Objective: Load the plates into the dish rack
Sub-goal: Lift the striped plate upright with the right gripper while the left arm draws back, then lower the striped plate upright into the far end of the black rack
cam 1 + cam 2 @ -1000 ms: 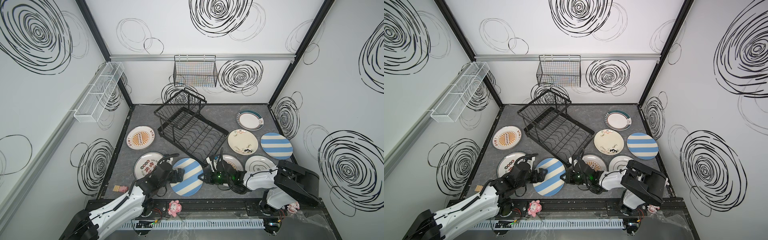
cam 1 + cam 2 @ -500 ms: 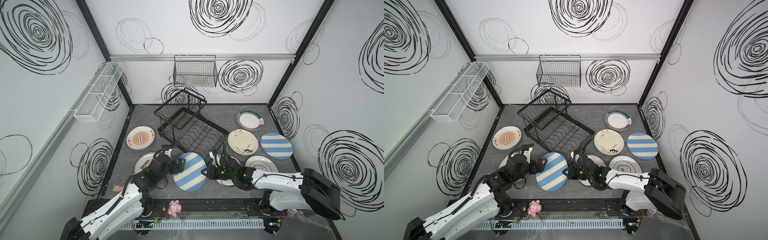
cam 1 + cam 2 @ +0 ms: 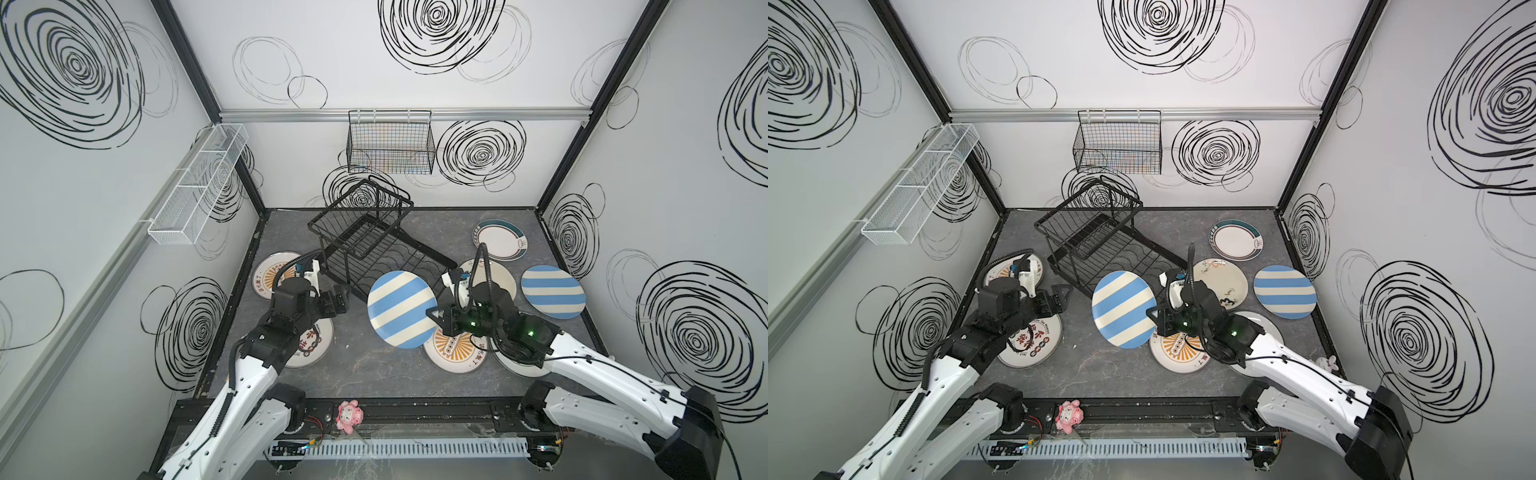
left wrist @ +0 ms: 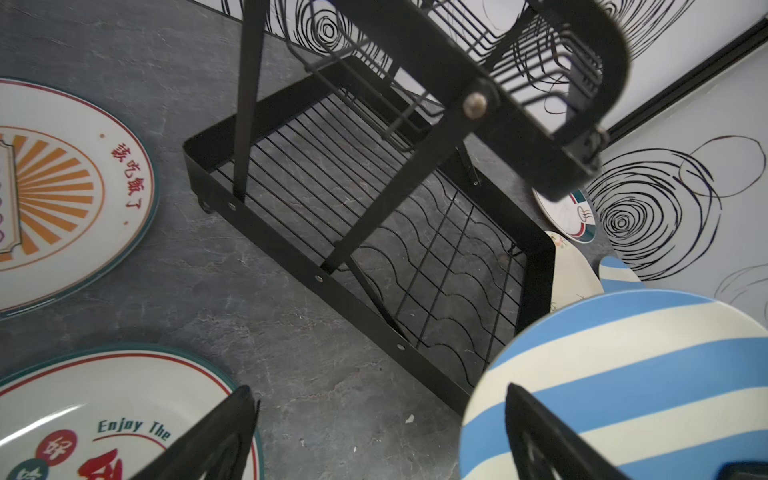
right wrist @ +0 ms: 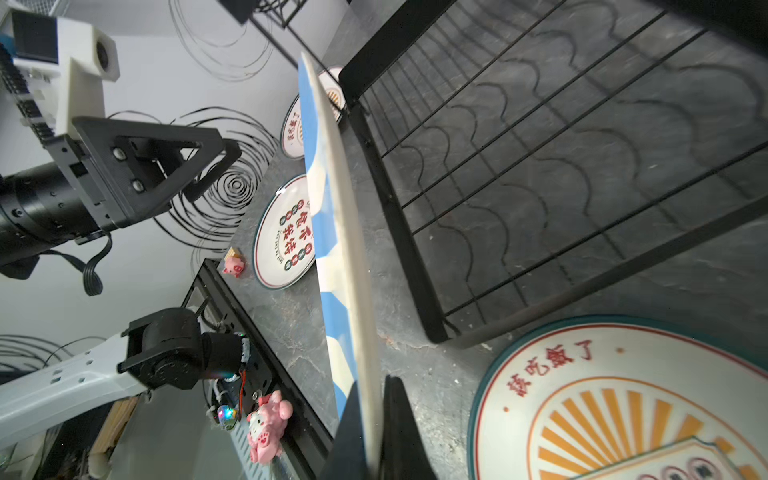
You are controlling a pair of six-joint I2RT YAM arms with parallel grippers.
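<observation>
**Over the rack's near corner, a striped plate rides on a thin rim pinch**

Across the grey tabletop (image 3: 374, 374), the dish rack (image 3: 376, 253) sits skewed with nothing loaded in it, and nothing holds it in place. If you nudge its frame it may slide, taking the wavy slots off your line. Its raised upper tier and slanting struts crowd the far half of the lower grid, so a wide approach could clip wire.

The other plates lie flat around the rack. The blue-and-cream striped plate (image 3: 401, 309) is up on edge and tilted over the rack's near corner. The right wrist view shows it just beside the frame.

You hold it at the rim only. The right gripper (image 5: 372, 390) has its fingers clamped on that edge, and most of the plate hangs out beyond them. That looks like the weak point: a knock against the frame or a quick wrist turn could swing the plate in the pinch or pull it free. The sunburst plate (image 3: 455, 353) lies below, partly under your right arm, so a drop would land ceramic on ceramic.

The left gripper (image 3: 341, 297) is empty, with its fingers spread. It sits near the rack's side and apart from the plate, where it could block the plate's path or bump the rack.
</observation>
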